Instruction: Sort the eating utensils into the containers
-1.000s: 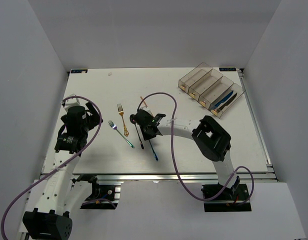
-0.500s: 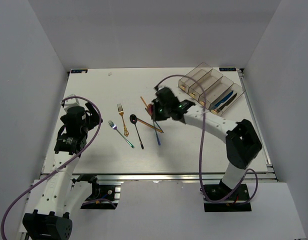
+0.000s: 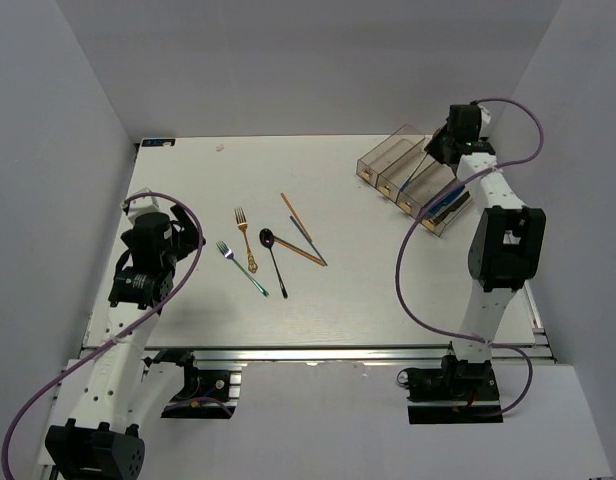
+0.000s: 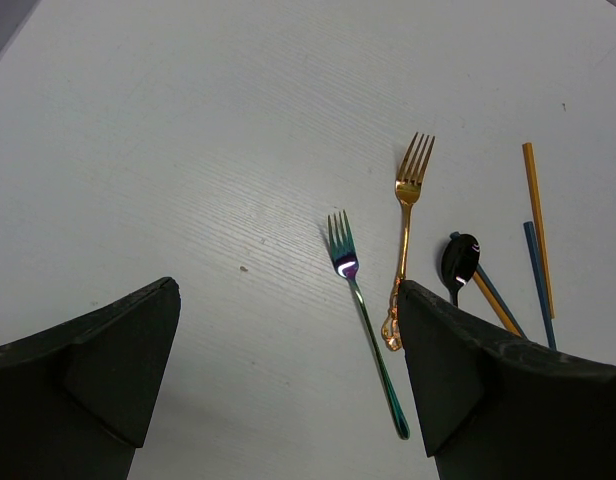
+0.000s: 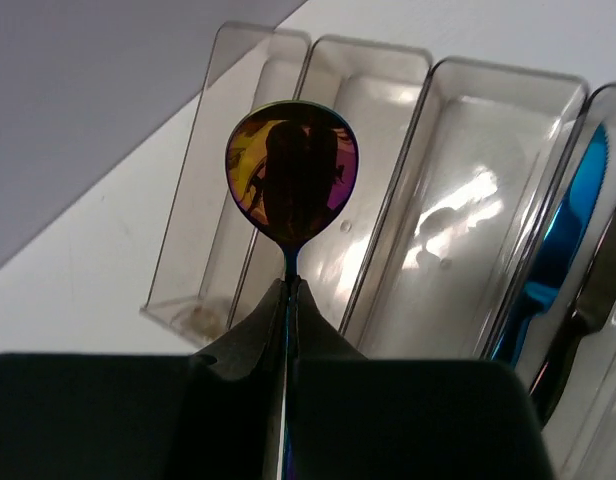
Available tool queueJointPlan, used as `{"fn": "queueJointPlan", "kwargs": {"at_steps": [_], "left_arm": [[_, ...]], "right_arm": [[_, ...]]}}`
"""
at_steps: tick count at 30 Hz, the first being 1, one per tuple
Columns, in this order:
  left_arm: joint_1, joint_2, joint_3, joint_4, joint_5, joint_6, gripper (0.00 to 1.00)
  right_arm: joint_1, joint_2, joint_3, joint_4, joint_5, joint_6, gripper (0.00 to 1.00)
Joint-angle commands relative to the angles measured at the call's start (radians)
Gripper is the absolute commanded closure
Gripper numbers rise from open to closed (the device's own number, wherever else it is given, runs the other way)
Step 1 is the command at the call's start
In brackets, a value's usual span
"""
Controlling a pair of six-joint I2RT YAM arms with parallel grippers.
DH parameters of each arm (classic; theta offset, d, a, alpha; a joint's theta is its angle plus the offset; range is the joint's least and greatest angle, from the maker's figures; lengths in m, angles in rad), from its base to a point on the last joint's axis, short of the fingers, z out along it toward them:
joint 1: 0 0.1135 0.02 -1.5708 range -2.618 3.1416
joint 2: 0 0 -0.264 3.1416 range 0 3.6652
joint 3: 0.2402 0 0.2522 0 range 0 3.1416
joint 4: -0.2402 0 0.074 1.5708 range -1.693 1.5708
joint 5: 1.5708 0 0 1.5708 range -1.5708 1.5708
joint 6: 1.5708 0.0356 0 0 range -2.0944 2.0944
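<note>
My right gripper [image 5: 293, 286] is shut on the handle of a purple spoon [image 5: 292, 185], whose bowl stands above the fingertips. It hangs over the left bins of the containers [image 5: 184, 205], a clear row at the back right [image 3: 392, 151]. A blue knife [image 5: 568, 225] and a black knife [image 5: 586, 322] lie in the rightmost bin. On the table lie a gold fork [image 3: 246, 238], a teal fork [image 3: 240, 267], a black spoon [image 3: 274, 260], a gold chopstick [image 3: 297, 217] and a dark chopstick [image 3: 314, 246]. My left gripper [image 4: 288, 320] is open over bare table left of the forks.
The right arm [image 3: 493, 230] reaches along the table's right side to the back corner. The white walls of the enclosure stand close behind the containers and on both sides.
The right arm has lifted the purple spoon from the middle of the table and carried it to the back right, over the containers. The left arm has not moved.
</note>
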Motion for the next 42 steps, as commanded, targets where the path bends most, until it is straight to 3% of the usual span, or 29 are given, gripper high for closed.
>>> {"fn": "queueJointPlan", "kwargs": {"at_steps": [1, 8, 20, 21, 23, 24, 25, 27, 32, 37, 41, 42], "left_arm": [[-0.003, 0.0, 0.001, 0.003, 0.012, 0.004, 0.02], [-0.003, 0.018, 0.002, 0.004, 0.022, 0.005, 0.02], [-0.003, 0.026, 0.004, 0.004, 0.021, 0.005, 0.02], [-0.003, 0.026, 0.004, 0.004, 0.019, 0.005, 0.02], [-0.003, 0.024, 0.005, 0.003, 0.018, 0.005, 0.02], [-0.003, 0.023, 0.004, 0.004, 0.018, 0.005, 0.02], [-0.003, 0.023, 0.005, 0.003, 0.016, 0.005, 0.02], [-0.003, 0.023, 0.004, 0.004, 0.018, 0.005, 0.02], [-0.003, 0.023, 0.004, 0.003, 0.018, 0.005, 0.02], [-0.002, 0.023, 0.005, -0.001, -0.002, 0.002, 0.02], [-0.002, 0.035, 0.01, -0.008, -0.019, -0.001, 0.02], [-0.002, 0.04, 0.01, -0.008, -0.019, -0.003, 0.02]], "right_arm": [[-0.029, 0.066, 0.119, -0.025, 0.029, 0.043, 1.0], [-0.115, 0.178, 0.216, -0.053, 0.047, 0.029, 1.0], [-0.112, 0.128, 0.056, 0.015, 0.012, 0.018, 0.99], [-0.113, 0.123, 0.047, 0.021, 0.011, 0.02, 0.97], [-0.112, 0.103, 0.016, 0.032, 0.012, 0.021, 0.83], [-0.112, 0.098, 0.01, 0.035, 0.012, 0.021, 0.75], [-0.113, 0.089, 0.01, 0.035, 0.008, 0.02, 0.6], [-0.11, 0.082, 0.03, 0.02, -0.009, 0.003, 0.47], [-0.078, 0.072, 0.151, -0.056, -0.04, -0.062, 0.45], [0.106, 0.011, 0.15, -0.033, -0.262, -0.267, 0.44], [0.354, -0.01, 0.099, -0.132, -0.125, -0.367, 0.44], [0.463, -0.015, 0.081, -0.132, -0.026, -0.364, 0.44]]}}
